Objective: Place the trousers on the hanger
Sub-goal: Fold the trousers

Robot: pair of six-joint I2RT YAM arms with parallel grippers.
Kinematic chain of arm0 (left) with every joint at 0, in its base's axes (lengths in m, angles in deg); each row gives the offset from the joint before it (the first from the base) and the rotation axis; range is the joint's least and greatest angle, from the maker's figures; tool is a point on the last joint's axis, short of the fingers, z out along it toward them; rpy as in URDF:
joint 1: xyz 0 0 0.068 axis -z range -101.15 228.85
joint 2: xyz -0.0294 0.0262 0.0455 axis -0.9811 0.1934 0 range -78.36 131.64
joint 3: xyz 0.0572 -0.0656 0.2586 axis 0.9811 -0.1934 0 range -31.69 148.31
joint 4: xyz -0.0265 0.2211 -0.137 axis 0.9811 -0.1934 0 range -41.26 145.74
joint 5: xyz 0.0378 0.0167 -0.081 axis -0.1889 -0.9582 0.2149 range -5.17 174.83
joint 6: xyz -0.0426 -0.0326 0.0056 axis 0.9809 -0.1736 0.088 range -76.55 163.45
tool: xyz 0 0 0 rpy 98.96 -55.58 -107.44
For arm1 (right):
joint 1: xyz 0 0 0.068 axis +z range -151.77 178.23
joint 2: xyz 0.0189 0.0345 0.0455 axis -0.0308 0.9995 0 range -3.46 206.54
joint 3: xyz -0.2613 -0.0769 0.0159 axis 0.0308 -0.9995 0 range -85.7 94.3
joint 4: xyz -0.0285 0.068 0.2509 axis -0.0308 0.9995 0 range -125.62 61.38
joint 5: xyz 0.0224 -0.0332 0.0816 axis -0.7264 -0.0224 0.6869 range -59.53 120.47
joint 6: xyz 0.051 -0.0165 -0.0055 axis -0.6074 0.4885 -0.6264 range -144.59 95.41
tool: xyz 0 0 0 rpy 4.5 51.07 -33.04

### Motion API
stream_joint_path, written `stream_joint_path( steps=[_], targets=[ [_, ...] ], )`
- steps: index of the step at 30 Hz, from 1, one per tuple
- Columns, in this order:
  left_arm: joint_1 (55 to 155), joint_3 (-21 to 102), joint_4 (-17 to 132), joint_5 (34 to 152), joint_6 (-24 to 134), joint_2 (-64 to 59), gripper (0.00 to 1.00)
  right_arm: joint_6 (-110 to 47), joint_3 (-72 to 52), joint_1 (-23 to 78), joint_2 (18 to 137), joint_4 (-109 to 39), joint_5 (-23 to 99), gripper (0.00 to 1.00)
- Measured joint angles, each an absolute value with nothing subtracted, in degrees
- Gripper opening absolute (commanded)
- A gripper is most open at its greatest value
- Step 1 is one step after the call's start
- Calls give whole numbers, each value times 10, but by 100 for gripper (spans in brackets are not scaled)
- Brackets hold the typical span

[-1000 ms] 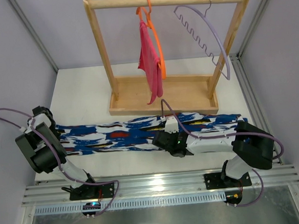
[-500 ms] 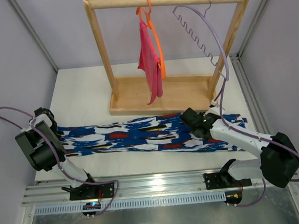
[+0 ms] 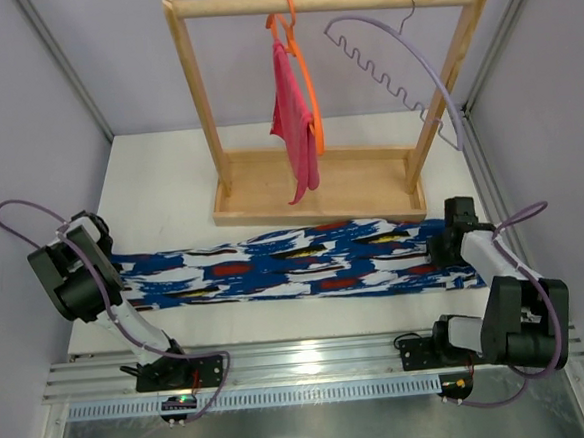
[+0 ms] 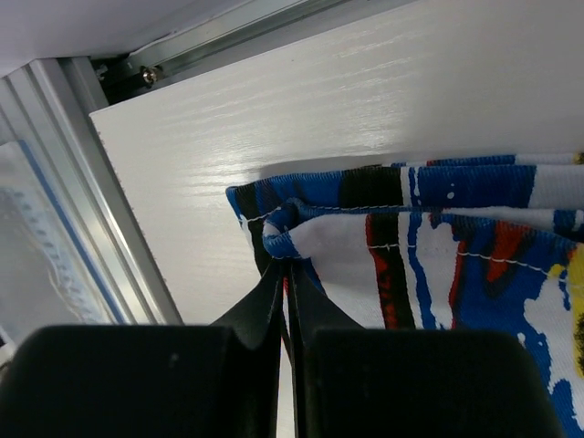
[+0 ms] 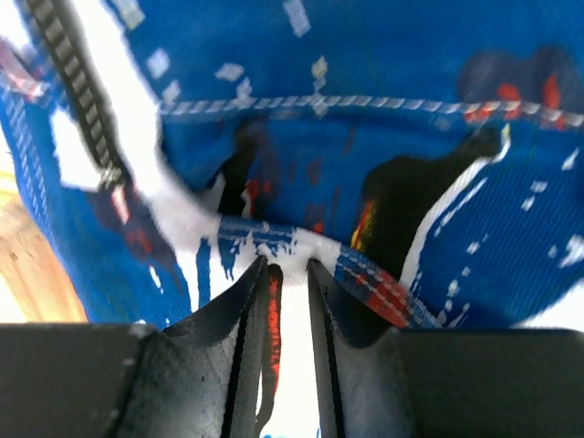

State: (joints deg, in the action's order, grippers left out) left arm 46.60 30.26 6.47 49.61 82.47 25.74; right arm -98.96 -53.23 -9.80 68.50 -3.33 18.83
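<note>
In the overhead view, the left tool point(image 3: 111, 262) is seen at the left end of the trousers point(image 3: 275, 265), closed on the cloth there. Its arm is folded back on itself at the left edge of the frame, with the wrist held low over the table point(image 3: 159, 178). The right tool point(image 3: 437, 248) is set on the right end of the trousers. Its arm is bent sharply at the lower right, and the forearm is turned up the frame toward the cloth. The trousers are laid flat in a long band across the table, from left to right, in front of the wooden rack point(image 3: 320, 189). The hanger point(image 3: 401, 59) is hung by its hook from the right part of the rack's top bar and is tilted. It is well apart from the trousers. An orange hanger point(image 3: 306, 78) with a pink cloth point(image 3: 291, 119) is hung near the middle of the same bar.

In the left wrist view, the left tool point(image 4: 285, 268) is shown with its fingers pressed together on a bunched corner of the trousers point(image 4: 438, 237). The rest of the cloth is spread to the right on the white table point(image 4: 319, 109).

In the right wrist view, the right tool point(image 5: 286, 268) is shown with its fingers point(image 5: 245, 315) only slightly apart. A raised fold of the trousers point(image 5: 365, 73) is between the tips. Cloth fills the frame, and a black stripe with stitching is seen at the upper left.
</note>
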Motion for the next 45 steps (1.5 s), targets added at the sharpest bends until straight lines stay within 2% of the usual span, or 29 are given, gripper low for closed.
stream_joint_path(
  steps=[5, 10, 13, 14, 19, 23, 28, 41, 45],
  targets=[
    [469, 322, 26, 474, 837, 277, 0, -944, -539, -191, 696, -58, 302, 25],
    [469, 331, 4, 459, 837, 284, 3, -923, -549, -220, 696, -81, 344, 24],
    [468, 331, 2, 459, 835, 281, 29, -911, -555, -223, 690, -93, 349, 21],
    [468, 331, 2, 460, 833, 276, 42, -904, -559, -223, 682, -100, 350, 21],
    [473, 341, 18, 479, 842, 205, 51, -886, -584, -223, 636, -125, 333, 21],
    [497, 403, 11, 499, 871, 180, 62, -875, -595, -224, 616, -131, 305, 21],
    [543, 467, 8, 518, 894, 204, 63, -861, -596, -224, 614, -136, 292, 21],
    [544, 456, 26, 599, 896, 292, 66, -848, -616, -224, 583, -151, 253, 21],
    [544, 449, 37, 608, 894, 306, 63, -846, -623, -225, 572, -155, 246, 21]
  ],
)
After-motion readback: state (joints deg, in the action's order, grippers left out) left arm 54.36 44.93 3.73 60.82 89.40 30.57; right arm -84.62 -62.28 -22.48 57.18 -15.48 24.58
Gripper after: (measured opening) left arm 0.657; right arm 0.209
